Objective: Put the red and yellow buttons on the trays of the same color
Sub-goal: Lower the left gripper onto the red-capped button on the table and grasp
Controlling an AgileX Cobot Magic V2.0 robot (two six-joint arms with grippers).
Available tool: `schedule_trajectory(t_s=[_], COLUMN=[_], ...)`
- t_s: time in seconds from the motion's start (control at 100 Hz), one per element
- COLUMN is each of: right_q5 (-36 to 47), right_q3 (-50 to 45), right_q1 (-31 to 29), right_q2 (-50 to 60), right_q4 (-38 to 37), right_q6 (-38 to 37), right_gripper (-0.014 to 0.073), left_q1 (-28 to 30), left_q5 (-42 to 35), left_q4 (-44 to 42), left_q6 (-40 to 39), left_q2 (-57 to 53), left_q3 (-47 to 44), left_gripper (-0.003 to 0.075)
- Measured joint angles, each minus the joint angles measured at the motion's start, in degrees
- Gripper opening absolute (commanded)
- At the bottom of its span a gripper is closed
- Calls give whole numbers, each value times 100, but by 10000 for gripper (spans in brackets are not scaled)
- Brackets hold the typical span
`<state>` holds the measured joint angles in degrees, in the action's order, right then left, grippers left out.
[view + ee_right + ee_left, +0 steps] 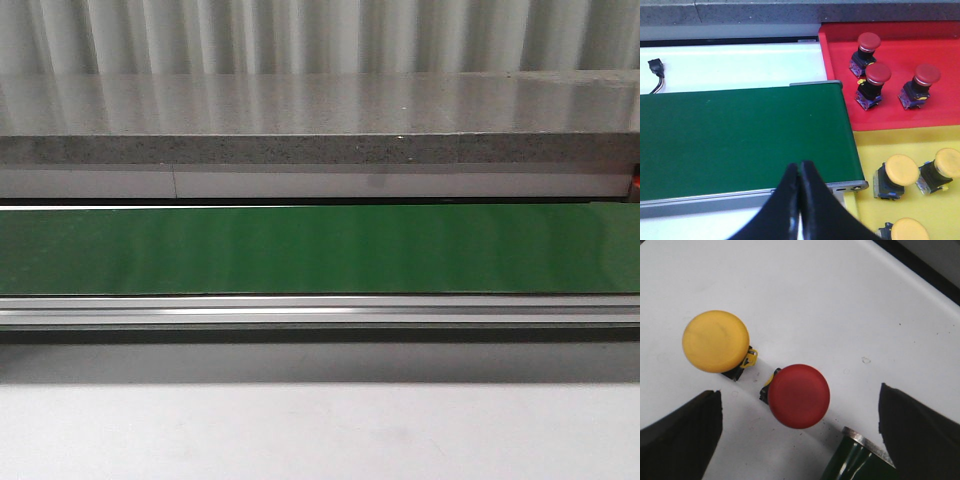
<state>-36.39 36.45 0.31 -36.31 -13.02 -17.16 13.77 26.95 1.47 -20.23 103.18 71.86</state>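
Observation:
In the left wrist view a red button (799,396) and a yellow button (716,341) stand side by side on the white table. My left gripper (800,437) hangs open above them, its black fingers (682,437) spread wide, with the red button nearest the gap. In the right wrist view my right gripper (799,175) is shut with nothing in it, above the near edge of the green belt (740,140). Beyond the belt's end lie the red tray (940,47) with three red buttons (875,80) and the yellow tray (875,150) with three yellow buttons (897,175).
The green conveyor belt (320,250) runs across the front view with a grey ledge (320,120) behind it and white table in front. A belt roller end (855,460) shows close to the red button. A small black connector (655,67) lies on the white surface beyond the belt.

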Motion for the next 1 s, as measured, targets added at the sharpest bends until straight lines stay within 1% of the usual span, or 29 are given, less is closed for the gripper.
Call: schedule_trajectory(t_s=[0.31,0.55,0.79,0.87,0.94,1.0], right_q5=[0,0,0,0,0,0], right_q3=[0,0,0,0,0,0], right_q1=[0,0,0,0,0,0], right_q2=[0,0,0,0,0,0], right_q4=[0,0,0,0,0,0], right_q6=[0,0,0,0,0,0], right_gripper=[-67,-67,-67,-67,-67,-67], left_q1=[0,0,0,0,0,0], left_q5=[-103,-160,-136,-123,-114,-114], left_q4=[70,92,92,104,142,187], left_q6=[0,0,0,0,0,0], left_q2=[424,609,729,740,740,740], left_q3=[148,343,352,352,357,357], left_gripper=[607,607,602,554,463,353])
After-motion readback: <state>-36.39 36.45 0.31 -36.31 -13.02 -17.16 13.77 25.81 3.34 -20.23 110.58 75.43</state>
